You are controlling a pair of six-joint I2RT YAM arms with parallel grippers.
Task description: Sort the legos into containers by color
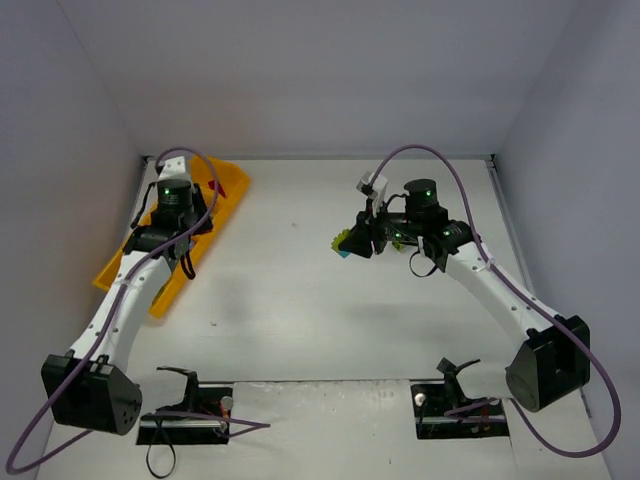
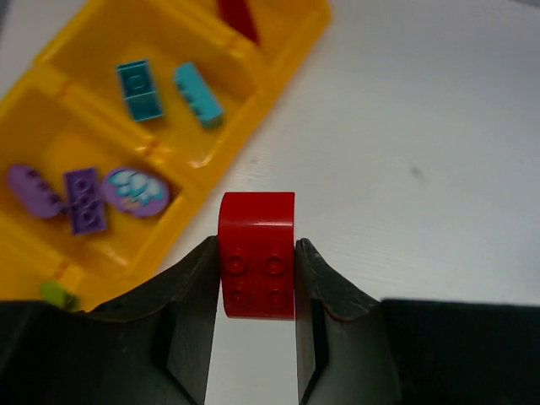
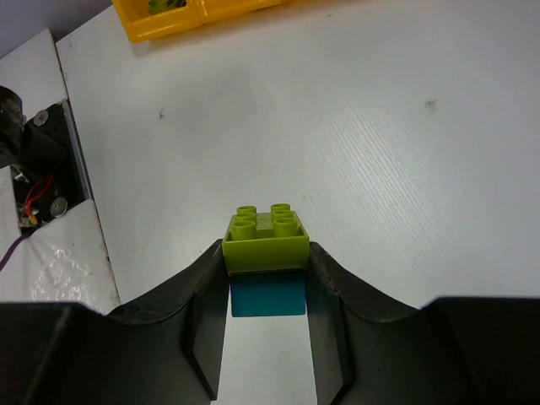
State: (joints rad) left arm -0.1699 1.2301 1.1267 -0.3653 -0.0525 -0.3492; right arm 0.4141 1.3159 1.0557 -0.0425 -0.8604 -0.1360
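The orange-yellow tray (image 1: 230, 184) lies at the far left, under my left arm. In the left wrist view its compartments (image 2: 278, 63) hold two teal bricks (image 2: 139, 89), purple pieces (image 2: 85, 199), a red piece (image 2: 239, 17) and a lime bit (image 2: 54, 293). My left gripper (image 2: 256, 263) is shut on a red brick (image 2: 256, 221), held over the white table just beside the tray's edge. My right gripper (image 3: 267, 278) is shut on a lime brick (image 3: 266, 240) stacked on a teal brick (image 3: 268, 297), held above the table's middle right (image 1: 346, 243).
The tray's end shows at the top of the right wrist view (image 3: 202, 12). Black clamps stand at the near edge (image 1: 190, 385) (image 1: 452, 376). White walls close the table at the back and sides. A metal mount (image 3: 34, 152) sits past the table's edge.
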